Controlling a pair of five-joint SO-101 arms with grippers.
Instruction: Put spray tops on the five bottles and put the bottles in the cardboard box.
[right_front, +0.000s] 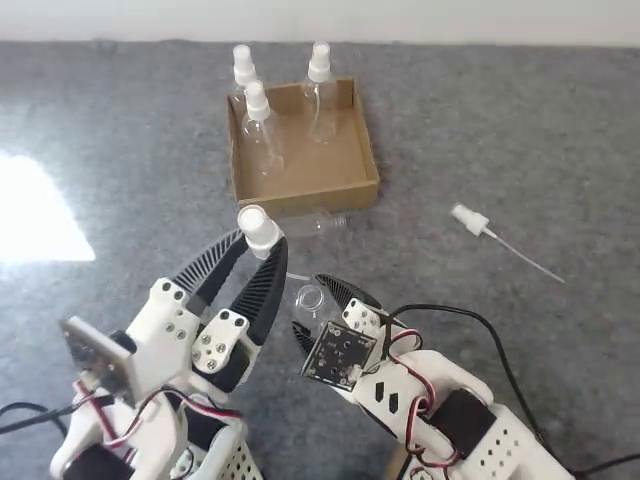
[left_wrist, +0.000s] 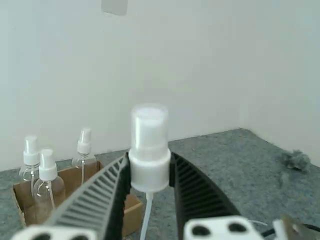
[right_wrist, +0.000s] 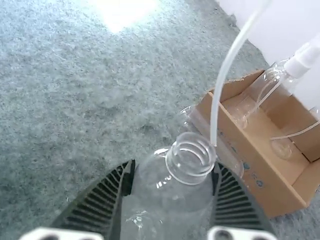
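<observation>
1. Left gripper (left_wrist: 149, 161) is closed on a spray top (left_wrist: 149, 131); its tube hangs to the bottle's rim.
2. Right gripper (right_wrist: 173, 169) clamps the open bottle (right_wrist: 190, 156) near the cardboard box (right_front: 300, 190).
3. Capping step: the next move likely calls for threading the tube in and seating the top.

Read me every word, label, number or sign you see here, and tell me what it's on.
None can be read.
Box: small blue marks on its outer wall, too blurred to read.
Bottles and spray tops: no print shows.
</observation>
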